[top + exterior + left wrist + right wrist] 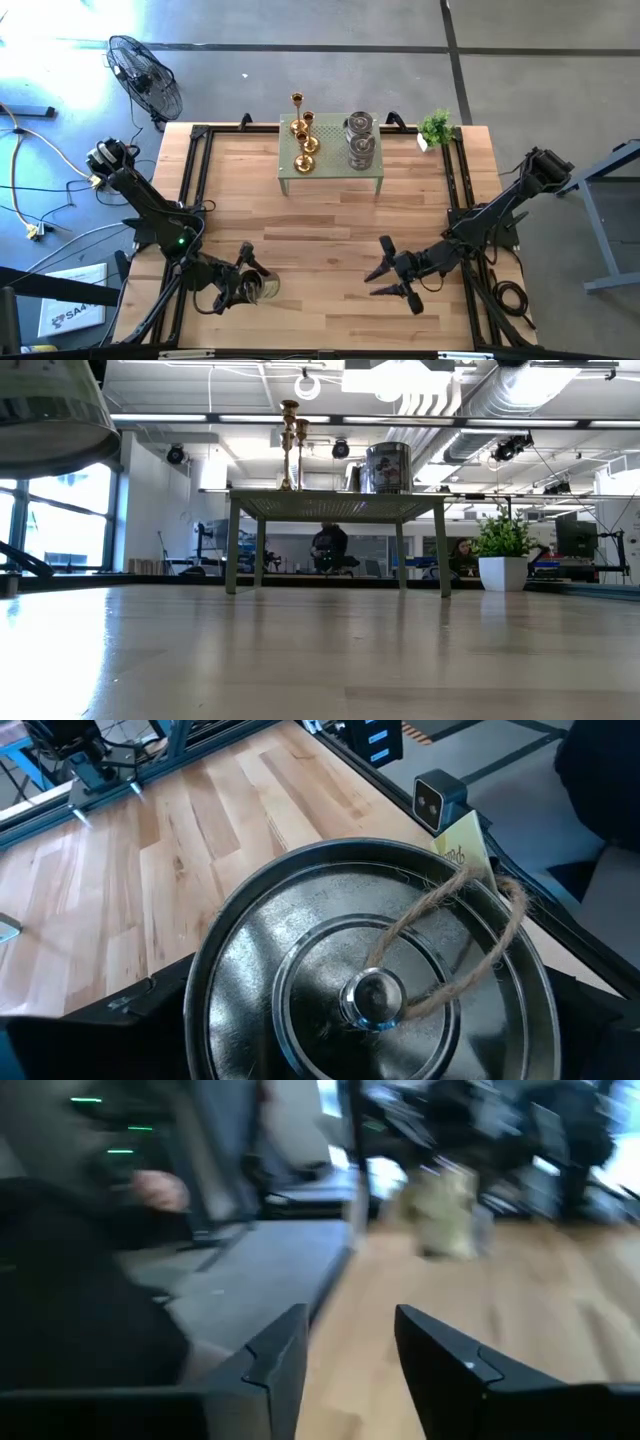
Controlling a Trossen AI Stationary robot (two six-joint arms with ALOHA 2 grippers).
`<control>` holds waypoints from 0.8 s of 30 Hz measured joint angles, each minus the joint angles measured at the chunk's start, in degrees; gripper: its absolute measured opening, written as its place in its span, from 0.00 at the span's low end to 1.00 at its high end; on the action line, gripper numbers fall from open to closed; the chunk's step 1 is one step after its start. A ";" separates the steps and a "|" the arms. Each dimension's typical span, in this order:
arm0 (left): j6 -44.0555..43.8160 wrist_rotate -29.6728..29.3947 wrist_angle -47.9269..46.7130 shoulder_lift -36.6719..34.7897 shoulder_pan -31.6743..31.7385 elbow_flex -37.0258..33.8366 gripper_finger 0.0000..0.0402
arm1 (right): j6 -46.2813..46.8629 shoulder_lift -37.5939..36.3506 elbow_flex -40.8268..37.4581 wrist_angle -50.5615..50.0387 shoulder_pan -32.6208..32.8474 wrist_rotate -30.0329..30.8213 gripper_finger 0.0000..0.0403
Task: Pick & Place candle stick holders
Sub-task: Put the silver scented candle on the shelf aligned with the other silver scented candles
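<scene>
My left gripper [252,286] is near the table's near-left corner, shut on a squat silver-grey jar-like holder [265,288]. Its lid, knob and twine loop fill the left wrist view [372,998], and it shows at the low view's top left [50,405]. Three gold holders [303,130] and two more silver holders [359,140] stand on a small green stand [330,182] at the far middle. My right gripper [393,270] is open and empty over the near right of the table, and its parted fingers show in the right wrist view [350,1355]. My left gripper pinches the silver holder by its round side wall, just under the lid's rim [200,1010], with one finger [120,1015] on each side. The fingers come roughly level from the table's left. The holder sits lid up, lifted clear of the table [60,455].
A small green potted plant [436,127] stands at the far right beside the stand. Black rails [195,170] run along the table's left and right edges. Bare wood [320,240] lies between the stand and both grippers. People show in the room beyond the table [328,545].
</scene>
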 joint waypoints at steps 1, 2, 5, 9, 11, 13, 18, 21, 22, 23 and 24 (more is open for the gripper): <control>0.00 -0.04 0.00 0.00 0.00 0.00 0.88 | -1.65 0.00 0.00 1.29 -0.01 -2.34 0.37; 0.00 -0.07 0.02 0.00 0.00 0.00 0.88 | -3.73 0.00 0.00 2.67 -0.02 -5.13 0.38; 0.00 -0.11 0.00 0.00 0.00 0.00 0.88 | -9.07 0.00 0.00 4.54 0.00 -12.42 0.41; -0.01 -0.11 -0.02 0.00 0.00 0.00 0.88 | -11.48 0.00 0.00 4.62 0.01 -15.24 0.42; 0.00 -0.11 -0.02 0.00 0.00 0.00 0.88 | -10.40 0.00 0.00 4.56 0.00 -14.76 0.42; -0.02 -0.11 -0.02 0.00 0.00 0.00 0.88 | -8.06 0.00 0.00 4.60 -0.02 -14.73 0.42; -0.02 -0.11 -0.02 0.00 0.00 0.00 0.88 | -7.00 0.00 0.00 4.61 0.00 -11.62 0.42; -0.02 -0.11 -0.02 -0.01 0.00 0.00 0.88 | -8.91 0.00 0.00 4.42 -0.02 -6.50 0.42; -0.02 -0.11 -0.02 -0.02 0.00 0.02 0.88 | -9.01 0.00 0.00 4.16 -0.06 -6.15 0.42; -0.02 -0.11 -0.02 -0.02 0.00 0.02 0.88 | -9.06 0.00 0.00 3.92 -0.07 -6.10 0.42; -0.02 -0.11 -0.04 -0.02 0.00 0.02 0.88 | -8.89 0.00 0.00 3.81 -0.04 -6.21 0.42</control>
